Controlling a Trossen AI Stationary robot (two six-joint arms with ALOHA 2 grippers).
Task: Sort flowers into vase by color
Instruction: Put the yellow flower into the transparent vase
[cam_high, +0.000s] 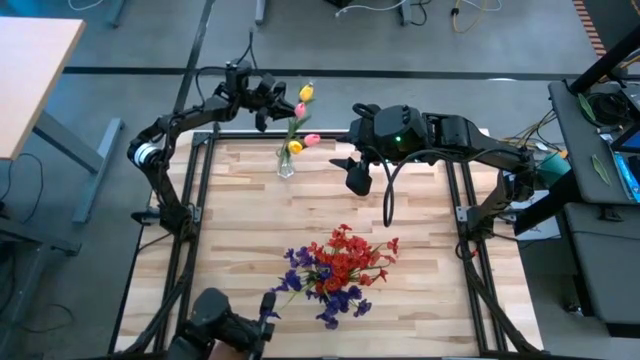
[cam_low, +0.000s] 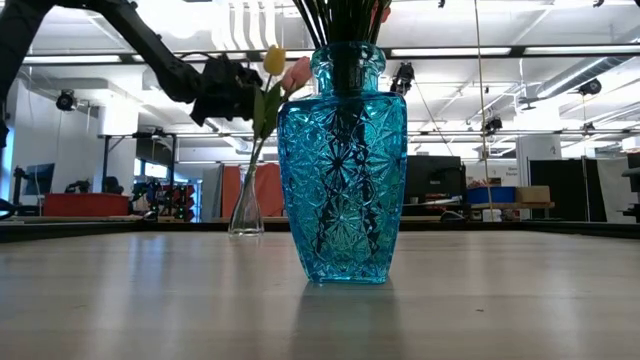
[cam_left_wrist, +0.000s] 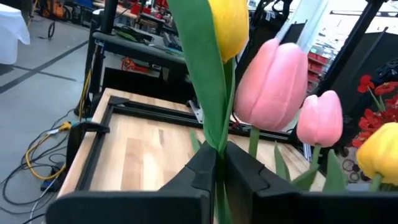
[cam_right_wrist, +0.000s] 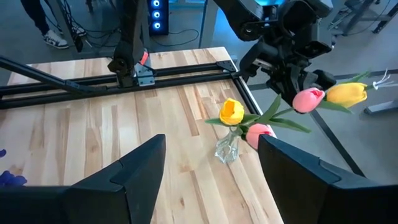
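Observation:
A small clear glass vase (cam_high: 286, 165) (cam_low: 246, 210) (cam_right_wrist: 227, 148) stands near the table's far edge with a yellow tulip (cam_high: 295, 147) and pink tulips (cam_high: 312, 140) in it. My left gripper (cam_high: 270, 108) (cam_left_wrist: 217, 163) is above the vase, shut on another yellow tulip (cam_high: 306, 92) (cam_left_wrist: 230, 25) (cam_low: 274, 60). A pink tulip (cam_left_wrist: 273, 84) (cam_right_wrist: 308, 99) rises right beside the held one. My right gripper (cam_high: 350, 170) (cam_right_wrist: 211, 168) hangs open to the right of the clear vase, touching nothing. A blue cut-glass vase (cam_low: 342, 150) at the table's middle holds red and purple clusters (cam_high: 340, 265). My left gripper pinches the yellow tulip's green stem and leaf (cam_left_wrist: 219, 146) between its two fingers, some way below the head. The fingers come from the table's far left and lie across the stem. The tulip is lifted, its head above the fingers; whether its lower end sits in the clear vase cannot be told.
The table's black frame rails (cam_high: 200, 190) (cam_high: 462, 200) run along its left and right sides. Bare wood lies between the two vases and to either side of the blue one. A camera mount (cam_high: 225, 325) sits at the near edge.

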